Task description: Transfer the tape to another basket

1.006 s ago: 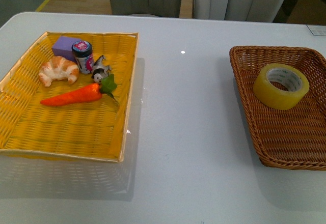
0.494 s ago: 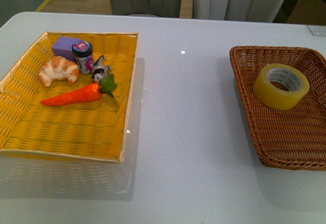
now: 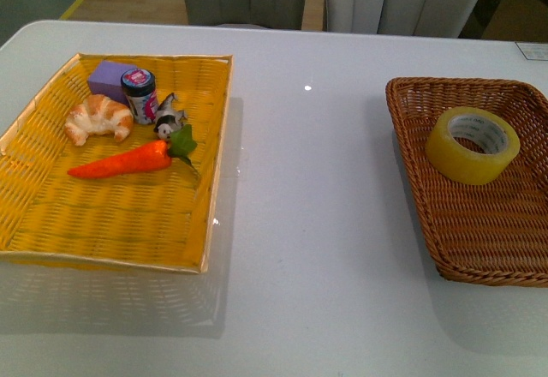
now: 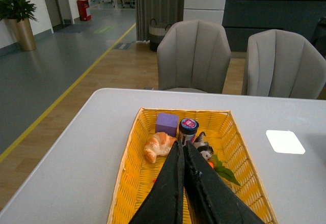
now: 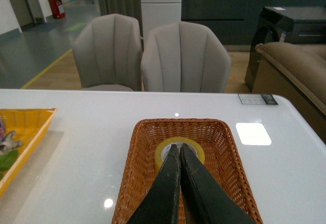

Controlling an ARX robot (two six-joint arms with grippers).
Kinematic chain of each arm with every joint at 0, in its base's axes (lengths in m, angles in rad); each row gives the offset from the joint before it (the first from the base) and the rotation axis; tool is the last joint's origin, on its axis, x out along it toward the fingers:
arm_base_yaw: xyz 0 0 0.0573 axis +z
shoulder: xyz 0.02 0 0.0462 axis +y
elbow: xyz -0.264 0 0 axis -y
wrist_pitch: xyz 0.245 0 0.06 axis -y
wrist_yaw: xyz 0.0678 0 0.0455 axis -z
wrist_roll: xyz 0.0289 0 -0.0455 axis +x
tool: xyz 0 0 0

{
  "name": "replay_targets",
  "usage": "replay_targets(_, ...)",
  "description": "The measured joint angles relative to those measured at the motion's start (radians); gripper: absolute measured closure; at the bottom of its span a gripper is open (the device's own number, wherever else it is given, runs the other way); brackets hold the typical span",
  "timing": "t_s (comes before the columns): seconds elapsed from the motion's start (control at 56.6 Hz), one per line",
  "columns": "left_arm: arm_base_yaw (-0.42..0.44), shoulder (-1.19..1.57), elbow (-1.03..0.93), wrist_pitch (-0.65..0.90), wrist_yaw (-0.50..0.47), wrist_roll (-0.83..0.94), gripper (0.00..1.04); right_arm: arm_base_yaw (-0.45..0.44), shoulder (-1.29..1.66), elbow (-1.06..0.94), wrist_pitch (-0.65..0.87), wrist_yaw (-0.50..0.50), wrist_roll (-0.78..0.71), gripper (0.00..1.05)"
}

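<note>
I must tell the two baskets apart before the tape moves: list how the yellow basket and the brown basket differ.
The yellow basket is bright yellow, with a thin pale rim; the brown basket is dark wicker with a thick braided rim. The yellow basket holds a croissant, a carrot, a jar and a purple block; the brown basket holds only the tape. Both are woven, rectangular and shallow, on the white table.
</note>
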Motion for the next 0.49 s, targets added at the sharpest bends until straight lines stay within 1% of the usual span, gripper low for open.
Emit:
replay_targets(0.371, 0.0, 0.0, 0.0, 0.0, 0.0, 0.0, 1.03, 0.0, -0.113, 0.0, -0.113, 0.0, 0.0, 1.03)
replay_targets(0.388, 0.0, 0.0, 0.0, 0.0, 0.0, 0.0, 1.03, 0.0, -0.125, 0.0, -0.126, 0.0, 0.0, 1.03)
replay_targets(0.441, 0.0, 0.0, 0.0, 0.0, 0.0, 0.0, 1.03, 0.001, -0.206, 0.0, -0.24, 0.0, 0.0, 1.03)
replay_targets(0.494, 0.0, 0.0, 0.0, 0.0, 0.0, 0.0, 1.03, 0.002, -0.257, 0.0, -0.274, 0.003, 0.0, 1.03)
